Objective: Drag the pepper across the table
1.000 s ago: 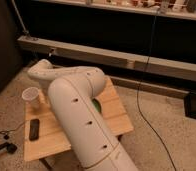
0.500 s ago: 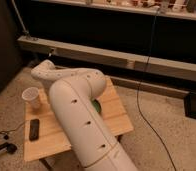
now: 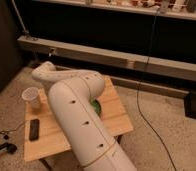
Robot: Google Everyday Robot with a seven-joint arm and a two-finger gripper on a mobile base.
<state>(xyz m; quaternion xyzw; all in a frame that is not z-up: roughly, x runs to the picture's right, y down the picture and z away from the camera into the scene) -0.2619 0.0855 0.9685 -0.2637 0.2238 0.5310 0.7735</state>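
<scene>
Arm (image 3: 78,117) masks table (image 3: 118,117)

Gripper is out of sight behind the arm, so its state cannot be told. The pepper is hidden too. Cup (image 3: 32,96) at the table's 10 o'clock, black slab (image 3: 34,128) at 8, green bowl (image 3: 96,106) peeking out near centre.

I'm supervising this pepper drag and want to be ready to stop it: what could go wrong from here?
1. The arm covers the middle of the table. The pepper and the gripper are hidden behind it, so contact cannot be checked.
2. The arm's far link ends close to the paper cup in this view, and a sideways sweep might tip it.
3. The green bowl peeks out beside the arm and could get pushed along.
</scene>
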